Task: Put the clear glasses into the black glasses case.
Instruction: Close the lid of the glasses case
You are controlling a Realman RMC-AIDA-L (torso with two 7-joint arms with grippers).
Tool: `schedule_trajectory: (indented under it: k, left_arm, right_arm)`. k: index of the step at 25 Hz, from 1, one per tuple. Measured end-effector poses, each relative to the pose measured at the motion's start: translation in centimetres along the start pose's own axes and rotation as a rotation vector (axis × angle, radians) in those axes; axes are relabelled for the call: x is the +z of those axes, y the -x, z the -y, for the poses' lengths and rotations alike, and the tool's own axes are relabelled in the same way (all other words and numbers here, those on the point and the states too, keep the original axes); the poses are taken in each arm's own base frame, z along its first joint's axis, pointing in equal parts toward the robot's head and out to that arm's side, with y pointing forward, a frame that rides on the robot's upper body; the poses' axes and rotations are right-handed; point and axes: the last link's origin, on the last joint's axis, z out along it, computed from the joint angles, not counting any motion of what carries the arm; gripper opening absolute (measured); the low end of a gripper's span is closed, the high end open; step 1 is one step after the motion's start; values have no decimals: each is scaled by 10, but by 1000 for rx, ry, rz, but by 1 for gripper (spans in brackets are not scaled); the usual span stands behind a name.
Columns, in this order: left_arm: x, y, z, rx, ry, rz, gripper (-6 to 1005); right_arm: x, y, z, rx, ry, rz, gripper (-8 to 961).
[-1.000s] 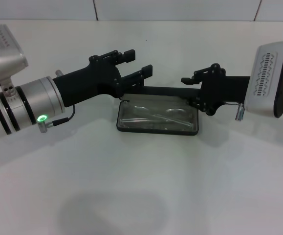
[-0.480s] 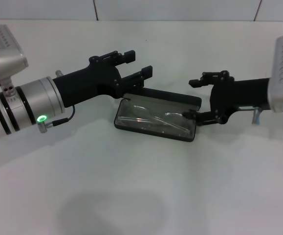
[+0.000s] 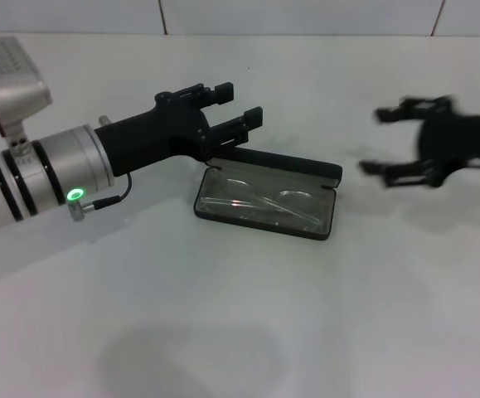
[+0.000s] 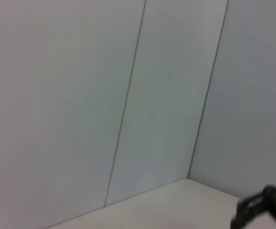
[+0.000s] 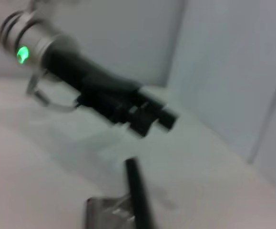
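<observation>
The black glasses case point(image 3: 326, 225) lies open at the table's centre, its lid point(image 3: 293, 162) raised at the far side. Inside it the clear glasses point(image 3: 260, 201) lie on the lining, folded. My left gripper point(image 3: 238, 103) hovers just behind the case's left end, open, with nothing between its fingers. Well to the right of the case and clear of it, my right gripper point(image 3: 374, 141) is blurred and open, holding nothing. The right wrist view shows the left arm point(image 5: 104, 93) and the case point(image 5: 110, 213) with its lid edge point(image 5: 138, 195).
The white table point(image 3: 240, 315) runs to a tiled wall point(image 3: 306, 16) at the back. In the left wrist view there is only wall point(image 4: 128, 95), white table top and a dark blurred part point(image 4: 266, 210) at the lower corner.
My right gripper has let go of the case's right end and drawn away to the right. The case turned slightly and now lies still. The left gripper stayed at the same height.
</observation>
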Motion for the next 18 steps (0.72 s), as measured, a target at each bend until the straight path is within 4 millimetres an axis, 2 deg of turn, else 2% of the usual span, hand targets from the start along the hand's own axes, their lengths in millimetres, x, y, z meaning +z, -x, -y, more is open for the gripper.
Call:
schedule_trajectory:
  k: [4,6,10,11,12,18]
  left_arm:
    - [13,-7,5,-14,-4,34,661]
    - [22,-9,8,-20,-10,67,661]
    - [47,-12,10,-26,-2,179,661]
    - [47,-12,10,-26,-2,179,661]
    - [57,-11,9,-21,10,249,661]
    - [64,-4,6,-4,11,333,661]
  right_arm:
    - [-46,-11,11,112,-114,107,781]
    - [-58,-18,14,162,-166,134,780]
    - [-61,-31,11,223,-188,131,778]
    - [-59,-34,10,231,-185,127,778]
    - [-58,-36,9,233,-185,122,777]
    - [-50,-42,2,239,-183,100,776]
